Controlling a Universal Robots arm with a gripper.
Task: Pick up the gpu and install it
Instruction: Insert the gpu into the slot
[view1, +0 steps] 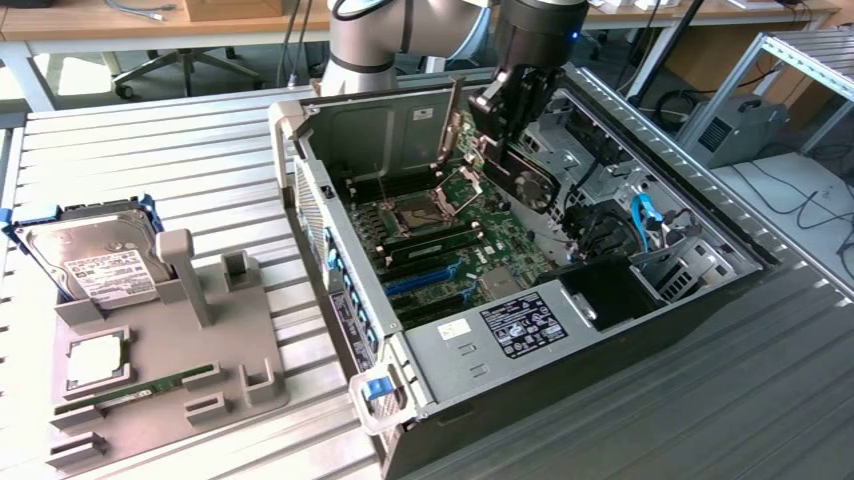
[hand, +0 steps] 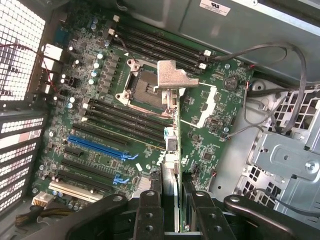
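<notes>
Gpu (hand: 172, 142), pinched edge-on in the claw (hand: 172, 215) above the motherboard (hand: 215, 145), needs holding upright and squared along the blue slot (hand: 97, 146) so its lower edge meets it evenly.

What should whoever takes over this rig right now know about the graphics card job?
Gripper: shut on the graphics card, held on edge, silver bracket end away from the fingers.
Where: the card hangs inside the open computer case, above the motherboard, near the processor socket.
Done: card picked up and inside the case.
Left: it is not seated in any slot; the blue slot is empty.
</notes>
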